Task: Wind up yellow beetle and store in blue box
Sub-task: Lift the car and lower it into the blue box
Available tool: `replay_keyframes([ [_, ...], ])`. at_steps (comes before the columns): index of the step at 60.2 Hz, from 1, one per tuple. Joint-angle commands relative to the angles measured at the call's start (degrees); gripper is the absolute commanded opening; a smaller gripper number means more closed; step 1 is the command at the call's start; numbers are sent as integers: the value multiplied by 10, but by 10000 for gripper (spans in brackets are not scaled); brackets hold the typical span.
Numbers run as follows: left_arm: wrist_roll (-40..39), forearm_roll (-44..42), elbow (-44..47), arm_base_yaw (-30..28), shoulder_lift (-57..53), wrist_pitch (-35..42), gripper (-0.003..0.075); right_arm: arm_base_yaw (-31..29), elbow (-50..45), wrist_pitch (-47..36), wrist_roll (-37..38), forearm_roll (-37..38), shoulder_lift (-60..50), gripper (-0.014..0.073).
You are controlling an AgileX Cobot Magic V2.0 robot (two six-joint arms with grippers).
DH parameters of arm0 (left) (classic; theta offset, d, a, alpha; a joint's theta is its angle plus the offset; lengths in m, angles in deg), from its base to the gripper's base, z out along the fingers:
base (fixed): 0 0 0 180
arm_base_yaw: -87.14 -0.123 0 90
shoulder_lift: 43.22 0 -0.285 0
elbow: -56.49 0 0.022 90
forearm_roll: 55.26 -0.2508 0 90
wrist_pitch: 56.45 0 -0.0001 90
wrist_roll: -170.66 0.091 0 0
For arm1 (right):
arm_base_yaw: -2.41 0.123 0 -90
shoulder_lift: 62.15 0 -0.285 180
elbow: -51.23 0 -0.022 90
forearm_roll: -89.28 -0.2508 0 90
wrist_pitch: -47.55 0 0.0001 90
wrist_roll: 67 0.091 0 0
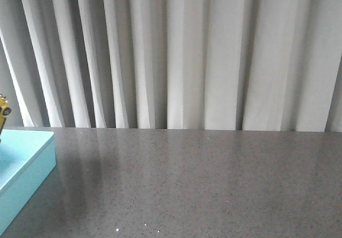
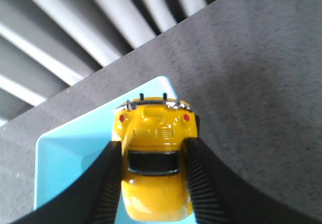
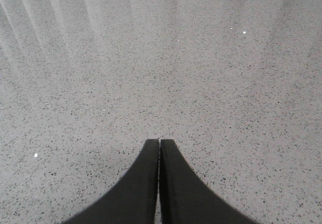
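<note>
Grey speckled bench (image 1: 214, 184) before pale curtains (image 1: 187, 51): the yellow beetle (image 2: 155, 158), clamped between the left gripper (image 2: 153, 183) fingers, hangs above the blue box (image 2: 70, 168) at the bench's left edge, rear bumper pointing away from the wrist; the right gripper (image 3: 159, 148) is closed, empty

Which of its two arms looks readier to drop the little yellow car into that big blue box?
The left: its hand already grips the small yellow toy car above the turquoise box. The right hand is shut, empty, over bare table.

Soft even daylight, sharp focus, faint tabletop (image 1: 203, 184) sheen
</note>
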Motion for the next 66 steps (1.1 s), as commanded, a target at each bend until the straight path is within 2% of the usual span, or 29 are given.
replay_keyframes([
  [1,-53,-6,-13,-22,1,54,-7,-3,14,-38,-4,4,1,-7],
  [9,-96,-13,-13,-43,53,59,-7,-3,14,-38,-4,4,1,-7],
  [22,-97,-17,-13,-49,145,61,-6,-3,14,-38,-4,4,1,-7],
  [33,-115,-25,-13,-49,185,61,0,-3,14,-38,-4,4,1,-7],
  [40,-153,-27,-13,-49,189,61,25,-3,14,-38,-4,4,1,-7],
  [47,-161,-25,-14,-49,187,66,89,-3,14,-38,-4,4,1,-7],
  [51,-161,-21,-14,-49,187,68,150,-3,14,-38,-4,4,1,-7],
  [66,-232,-21,-14,-49,187,72,472,-3,14,-38,-4,4,1,-7],
])
